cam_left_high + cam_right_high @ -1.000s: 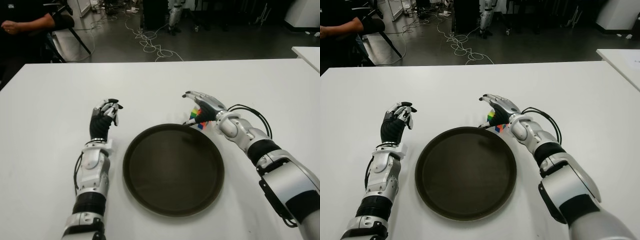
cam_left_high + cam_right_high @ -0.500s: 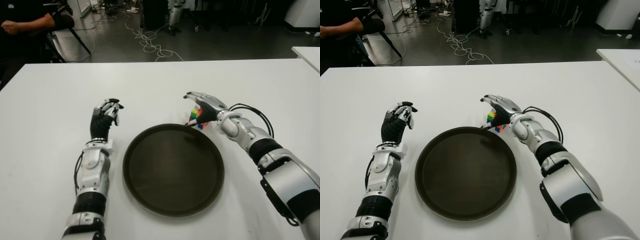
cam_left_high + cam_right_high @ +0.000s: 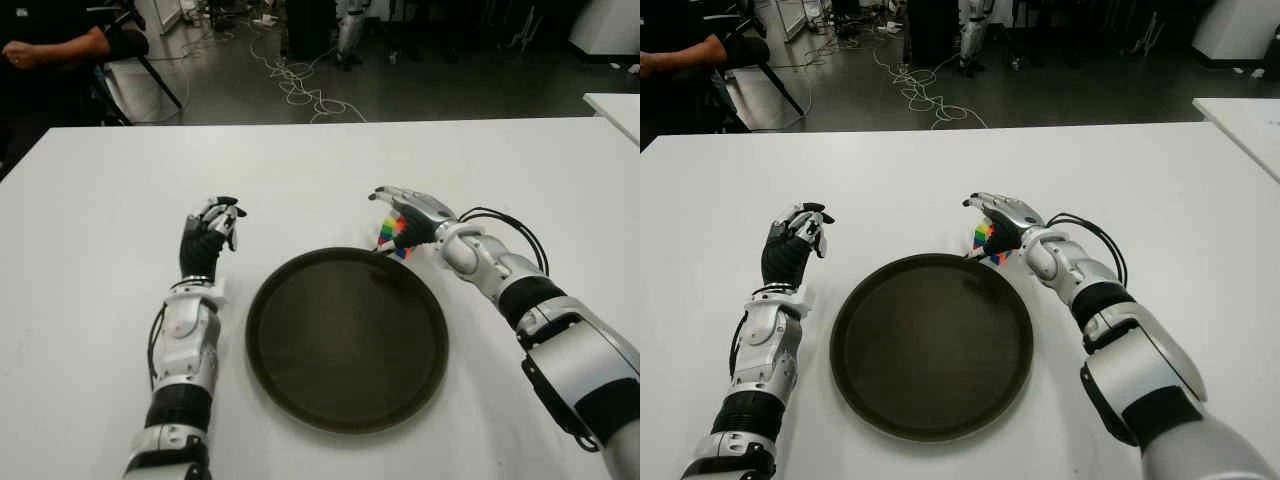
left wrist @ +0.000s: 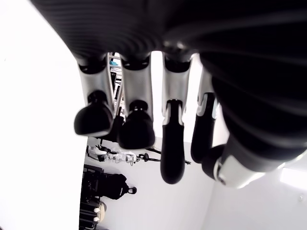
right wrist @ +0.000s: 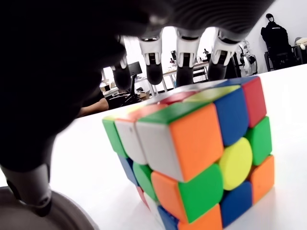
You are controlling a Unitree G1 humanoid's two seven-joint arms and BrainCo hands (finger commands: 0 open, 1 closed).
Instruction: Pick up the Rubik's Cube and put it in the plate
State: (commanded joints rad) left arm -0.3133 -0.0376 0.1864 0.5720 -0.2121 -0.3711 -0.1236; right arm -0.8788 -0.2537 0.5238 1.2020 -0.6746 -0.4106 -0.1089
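The Rubik's Cube [image 3: 392,236] stands on the white table [image 3: 300,170], just beyond the far right rim of the dark round plate [image 3: 346,338]. My right hand [image 3: 400,212] arches over the cube from the right. In the right wrist view its fingertips [image 5: 186,57] hang over the top of the cube [image 5: 192,158], and the thumb [image 5: 29,187] sits low by the plate's rim; nothing is clasped. My left hand [image 3: 210,232] shows left of the plate, fingers curled and holding nothing.
A person [image 3: 50,45] sits beyond the table's far left corner. Cables [image 3: 300,85] trail over the floor behind the table. The corner of a second white table [image 3: 615,105] shows at the right.
My right hand has edged slightly to the right. The cube stays at the same spot on the table, and the left hand has not moved.
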